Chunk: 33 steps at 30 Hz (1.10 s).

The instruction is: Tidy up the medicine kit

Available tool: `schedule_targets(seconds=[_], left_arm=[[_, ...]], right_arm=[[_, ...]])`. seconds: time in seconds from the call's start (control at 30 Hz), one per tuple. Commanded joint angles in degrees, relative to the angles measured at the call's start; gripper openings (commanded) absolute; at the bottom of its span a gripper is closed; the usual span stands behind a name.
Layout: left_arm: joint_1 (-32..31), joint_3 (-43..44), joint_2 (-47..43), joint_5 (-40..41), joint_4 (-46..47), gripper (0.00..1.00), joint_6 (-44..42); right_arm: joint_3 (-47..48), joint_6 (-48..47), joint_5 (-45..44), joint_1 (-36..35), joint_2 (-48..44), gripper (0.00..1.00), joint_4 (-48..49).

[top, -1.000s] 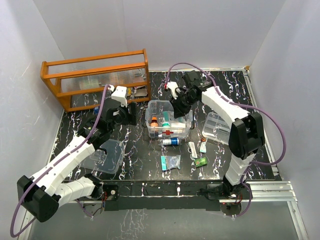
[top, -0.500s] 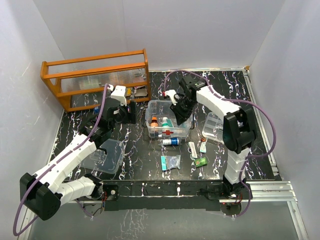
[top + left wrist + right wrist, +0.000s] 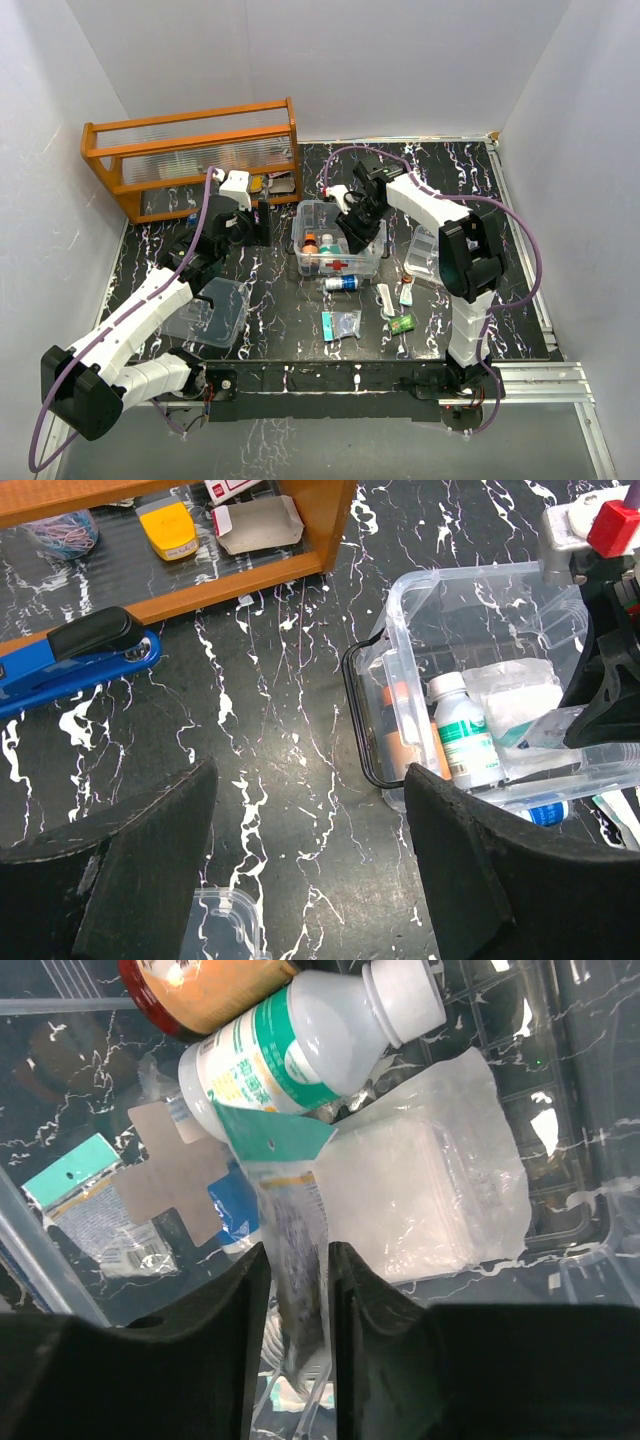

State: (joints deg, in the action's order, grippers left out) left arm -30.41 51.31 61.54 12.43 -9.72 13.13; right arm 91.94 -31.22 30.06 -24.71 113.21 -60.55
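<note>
The top external camera looks down from above and behind the arm bases over the whole tabletop (image 3: 270,300). The left wrist camera looks down past the left gripper (image 3: 310,880) at the nearby medicine kit (image 3: 470,620). The right wrist camera peers into it at very close range. All three share the kit.

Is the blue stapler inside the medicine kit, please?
No, the blue stapler lies on the table beside the orange rack, outside the medicine kit.

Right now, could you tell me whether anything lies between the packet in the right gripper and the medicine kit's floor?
Yes. A white bottle and a clear pouch lie in the medicine kit beneath the packet that the right gripper holds.
</note>
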Motion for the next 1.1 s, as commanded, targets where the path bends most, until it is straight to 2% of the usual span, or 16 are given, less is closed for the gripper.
schedule_targets(seconds=[0.0,0.1,0.3,0.5,0.67,0.73,0.87,0.97,1.07], left_arm=[[0.6,-0.7,-0.3,-0.5,1.1,0.74,0.5],[0.7,-0.8,-0.5,-0.6,1.1,0.74,0.7],[0.8,-0.9,-0.5,-0.7,1.2,0.74,0.9],[0.9,-0.9,-0.4,-0.8,1.3,0.74,0.9],[1.0,-1.0,-0.5,-0.9,1.3,0.74,1.0],[1.0,-1.1,-0.4,-0.9,1.5,0.74,1.1],[1.0,-1.2,-0.4,-1.1,1.6,0.74,1.3],[1.0,-1.2,-0.3,-1.2,1.6,0.74,1.3],[1.0,-1.2,-0.3,-1.1,1.5,0.74,1.2]], right_arm=[[1.8,2.4,-3.9,0.0,-1.7,0.34,2.8],[1.5,5.0,-7.8,0.0,-2.4,0.45,5.3],[1.9,6.7,-7.4,0.0,-4.1,0.52,8.2],[-1.1,11.3,-12.4,0.0,-7.0,0.56,16.7],[-5.3,15.0,-11.5,0.0,-9.9,0.57,22.6],[-7.8,18.0,-13.1,-0.2,-11.3,0.56,26.5],[-12.4,25.3,-26.1,-2.2,-13.0,0.47,33.6],[-12.1,29.6,-34.9,-4.1,-11.9,0.36,32.9],[-11.4,34.4,-38.9,-5.0,-10.5,0.3,30.5]])
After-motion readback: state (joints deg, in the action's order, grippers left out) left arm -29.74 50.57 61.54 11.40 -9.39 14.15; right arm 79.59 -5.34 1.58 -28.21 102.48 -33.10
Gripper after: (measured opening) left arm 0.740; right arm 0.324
